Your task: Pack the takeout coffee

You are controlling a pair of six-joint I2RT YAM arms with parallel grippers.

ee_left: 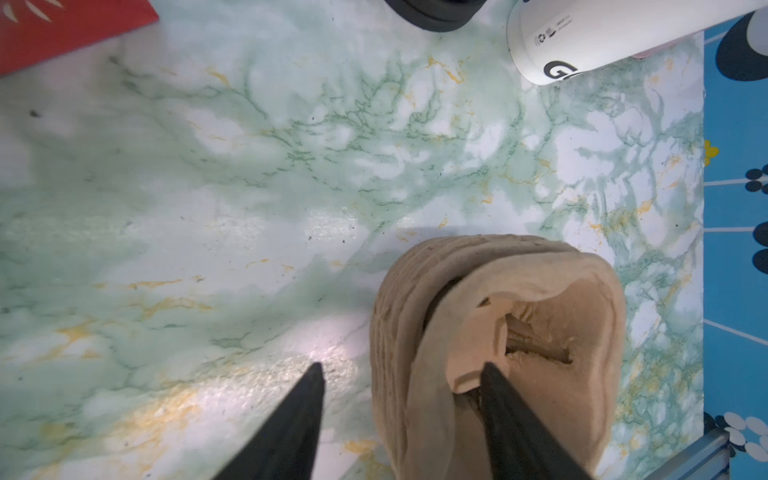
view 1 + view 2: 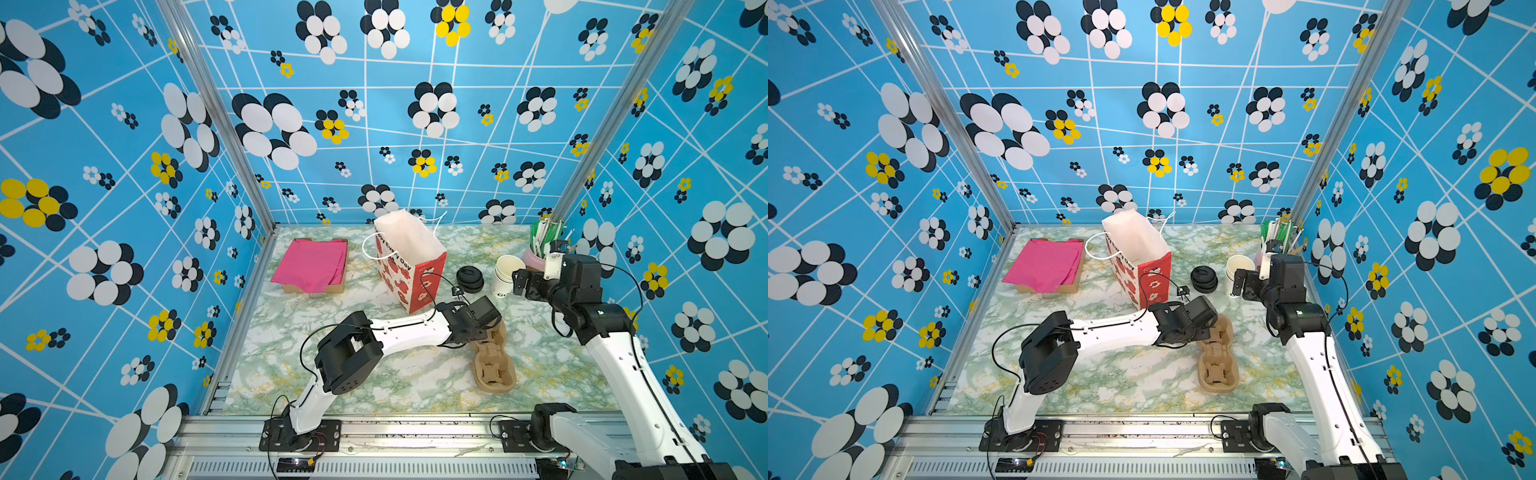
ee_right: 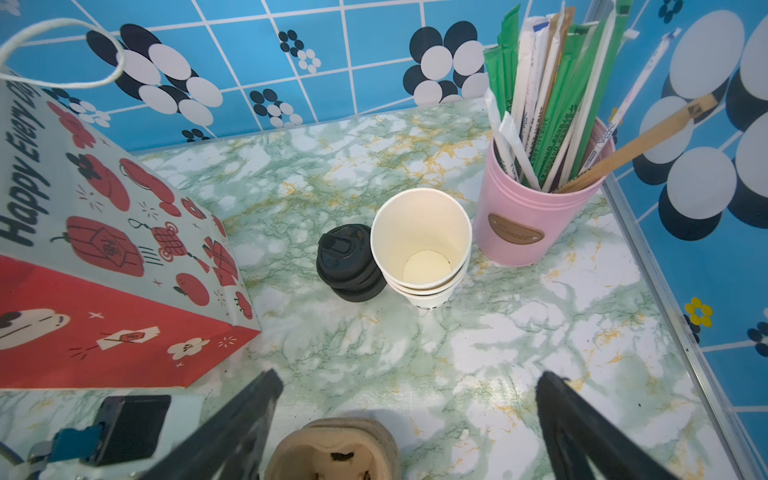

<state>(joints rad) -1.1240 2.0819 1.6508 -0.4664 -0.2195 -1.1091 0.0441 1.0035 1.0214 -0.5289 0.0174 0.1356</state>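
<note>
Left wrist: left gripper (image 1: pixel 402 368) low, spread, seemingly astride carrier (image 1: pixel 519 259) rim; right gripper (image 3: pixel 409 376) spread.

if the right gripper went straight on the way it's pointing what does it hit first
Most likely the stack of white paper cups, centred ahead of the open right gripper in its wrist view. The black lids sit just beside that line. Height is unclear; it might pass over the rim.

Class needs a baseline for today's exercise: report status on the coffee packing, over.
Left gripper open astride carrier stack rim. Right gripper open, empty. No lidded coffee seen: cups lidless, lids stacked beside them. Path to cups clear.
</note>
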